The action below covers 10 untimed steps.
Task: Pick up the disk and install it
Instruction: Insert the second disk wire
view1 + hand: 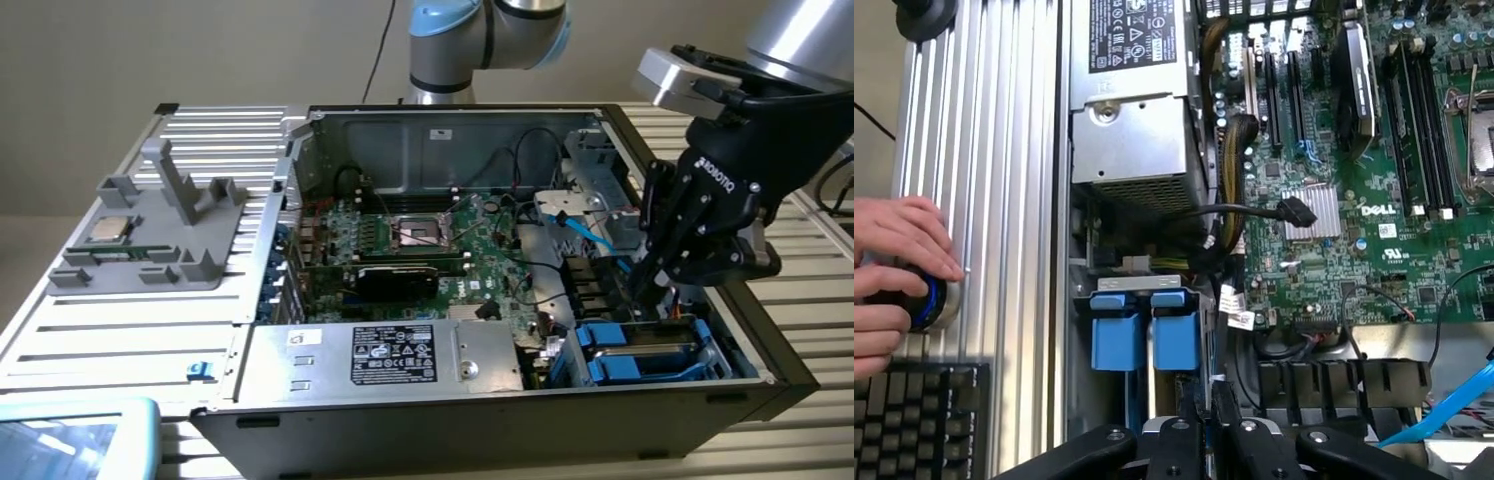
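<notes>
The disk (650,352) lies in the drive bay at the front corner of the open computer case, on the exterior view's right, with blue rails around its grey body. In the wrist view the disk's blue rail tabs (1139,330) stand side by side just ahead of the fingers. My gripper (643,300) reaches down into that bay, its fingers close together and shut, the tips right at the disk's far edge. From the wrist, the gripper (1206,412) shows nothing clearly held between its fingers.
A silver power supply box (387,355) with a black label sits beside the bay. Behind it lies the green motherboard (427,250). A blue cable (587,230) hangs near the gripper. A grey fixture (147,245) holds a small chip. A person's hands (894,270) rest on a blue knob by a keyboard (914,420).
</notes>
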### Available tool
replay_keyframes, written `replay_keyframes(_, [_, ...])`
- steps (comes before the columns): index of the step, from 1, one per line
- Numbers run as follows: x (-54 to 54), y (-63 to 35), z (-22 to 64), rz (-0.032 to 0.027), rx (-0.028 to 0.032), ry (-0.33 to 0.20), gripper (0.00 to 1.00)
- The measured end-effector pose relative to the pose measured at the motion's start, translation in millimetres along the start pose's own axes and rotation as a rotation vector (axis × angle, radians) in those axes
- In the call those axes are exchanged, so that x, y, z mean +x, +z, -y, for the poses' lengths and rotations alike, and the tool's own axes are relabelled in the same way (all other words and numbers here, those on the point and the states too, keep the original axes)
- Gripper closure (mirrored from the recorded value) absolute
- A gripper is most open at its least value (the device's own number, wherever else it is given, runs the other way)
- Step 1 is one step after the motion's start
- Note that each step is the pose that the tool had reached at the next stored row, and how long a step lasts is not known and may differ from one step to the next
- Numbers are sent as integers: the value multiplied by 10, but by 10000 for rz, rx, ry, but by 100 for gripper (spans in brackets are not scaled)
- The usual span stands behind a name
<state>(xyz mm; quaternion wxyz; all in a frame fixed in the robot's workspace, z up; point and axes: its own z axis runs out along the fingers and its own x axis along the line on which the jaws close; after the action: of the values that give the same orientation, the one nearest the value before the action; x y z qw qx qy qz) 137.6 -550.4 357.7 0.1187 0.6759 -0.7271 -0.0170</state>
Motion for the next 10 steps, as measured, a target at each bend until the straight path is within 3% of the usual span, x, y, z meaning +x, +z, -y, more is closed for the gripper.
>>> replay_keyframes(4, [27,24,4,6,16,0,84])
replay_keyframes(8, [40,65,-46,29,267,34,84])
replay_keyframes(10, [55,78,-50,34,298,40,84])
